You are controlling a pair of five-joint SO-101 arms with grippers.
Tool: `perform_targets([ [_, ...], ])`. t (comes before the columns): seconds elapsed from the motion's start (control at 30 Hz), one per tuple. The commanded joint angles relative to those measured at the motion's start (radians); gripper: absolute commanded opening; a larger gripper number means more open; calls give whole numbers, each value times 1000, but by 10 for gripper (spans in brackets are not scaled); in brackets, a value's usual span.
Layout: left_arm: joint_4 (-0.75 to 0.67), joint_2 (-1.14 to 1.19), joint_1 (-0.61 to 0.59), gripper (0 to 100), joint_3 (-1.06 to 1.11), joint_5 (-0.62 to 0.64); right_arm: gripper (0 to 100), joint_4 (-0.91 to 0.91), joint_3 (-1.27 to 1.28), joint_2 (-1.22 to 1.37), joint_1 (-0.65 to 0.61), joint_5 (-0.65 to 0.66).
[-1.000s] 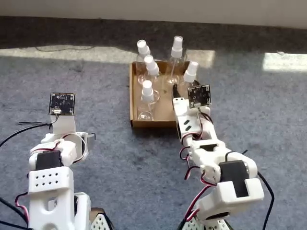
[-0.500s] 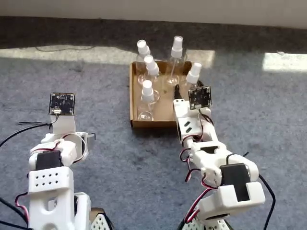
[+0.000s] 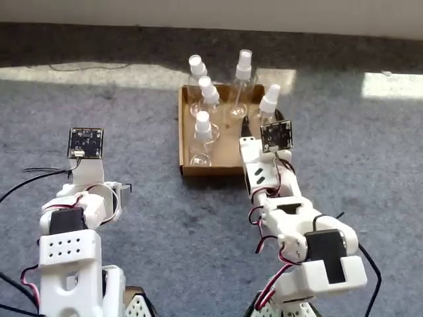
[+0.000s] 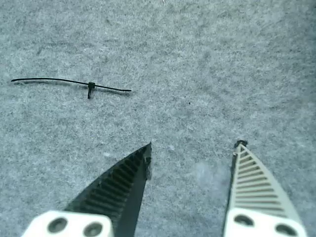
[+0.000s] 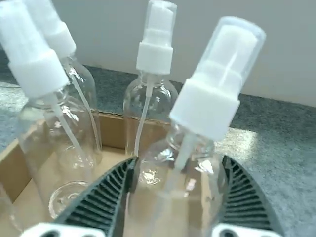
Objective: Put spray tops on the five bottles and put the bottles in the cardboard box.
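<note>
The cardboard box (image 3: 180,135) lies on the carpet with several clear bottles standing in it, each with a white spray top. My right gripper (image 3: 253,127) is at the box's right side, partly open around the fifth bottle (image 3: 268,102), which leans to the right. In the right wrist view this bottle (image 5: 197,143) sits between the black fingers (image 5: 101,202) of the gripper (image 5: 173,202), with other bottles (image 5: 148,98) behind it. My left gripper (image 4: 194,145) hangs open over bare carpet, far left of the box (image 3: 117,193).
A black cable tie (image 4: 74,85) lies on the grey carpet in front of the left gripper. A pale wall runs behind the box. Sunlit patches (image 3: 390,84) cross the carpet at the back.
The right arm has shifted slightly and the fifth bottle's top has tipped further to the right. The left arm has not moved.
</note>
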Motion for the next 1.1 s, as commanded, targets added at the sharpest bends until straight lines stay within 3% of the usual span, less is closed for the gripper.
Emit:
perform_targets([
  [0.0, -18, -15, -5, 249, -8, 2, 198, -19, 21, -84, 12, -3],
  [0.5, -18, -15, -5, 249, -8, 2, 191, -16, 30, -107, 10, -2],
  [0.67, -18, -15, -5, 249, -8, 2, 74, -18, 27, -105, 22, -2],
  [1.07, -18, -15, -5, 249, -8, 3, 66, -18, -105, -35, 24, -2],
])
